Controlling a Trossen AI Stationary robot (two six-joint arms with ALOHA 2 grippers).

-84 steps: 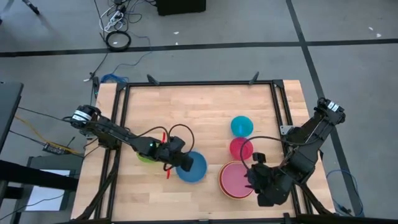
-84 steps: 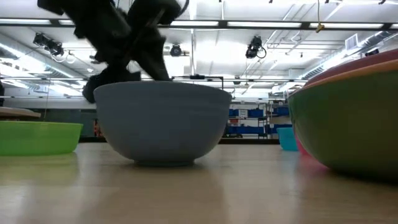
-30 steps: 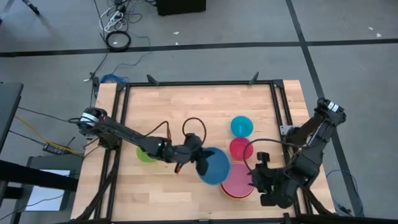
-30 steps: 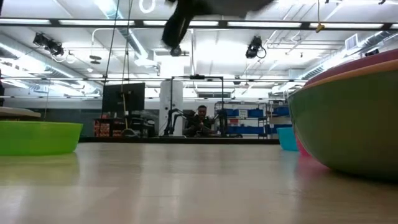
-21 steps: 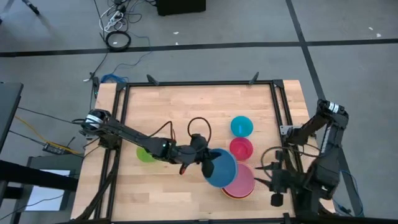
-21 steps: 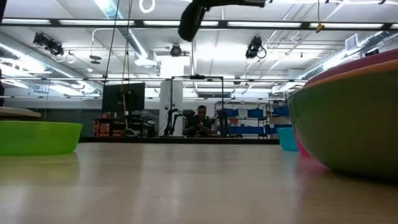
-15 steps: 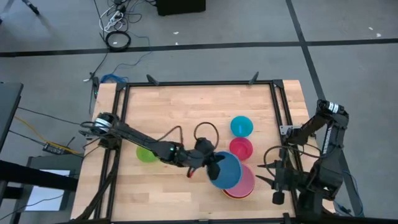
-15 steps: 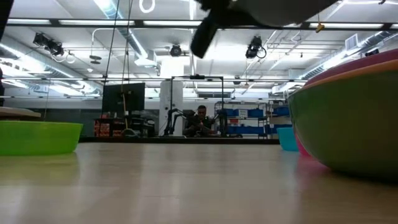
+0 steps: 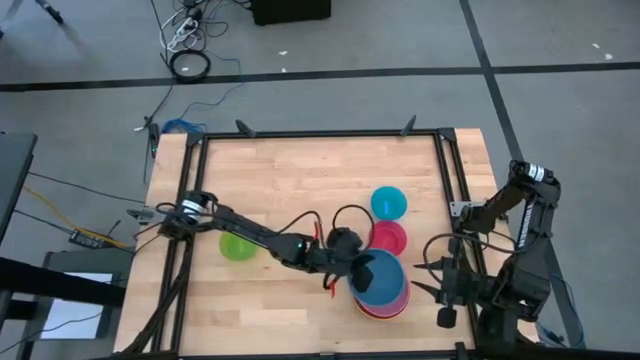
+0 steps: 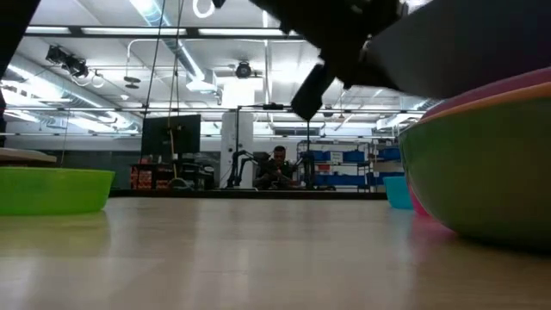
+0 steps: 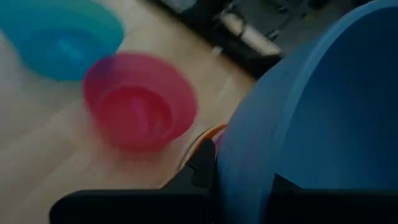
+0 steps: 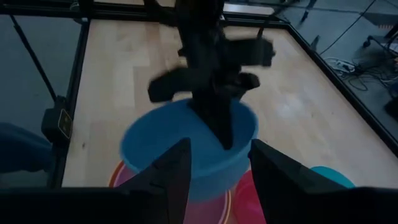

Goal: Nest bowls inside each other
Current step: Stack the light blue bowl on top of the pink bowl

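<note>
My left gripper is shut on the blue bowl and holds it over the stack of the pink bowl in the orange and dull green bowls near the table's right front. The magenta-red bowl and the cyan bowl stand on their bases behind the stack. The lime green bowl rests at the left. My right gripper stands open off to the right of the stack, with nothing between its fingers. My left gripper pinches the blue bowl's rim on the side toward the table's left, one finger inside the bowl and one finger outside its wall. The fingers slant down from the left. The bowl tilts, mouth up, low over the stack; whether it touches, I cannot tell.
A black metal frame borders the wooden table top. The right arm stands beyond the right rail, close to the stack. Bare wood lies across the far half and the near left of the table.
My left gripper has carried the blue bowl toward the table's right and near edge and up, from beside the stack to over it. My right gripper has swung away from the stack toward the right edge and then kept still.
</note>
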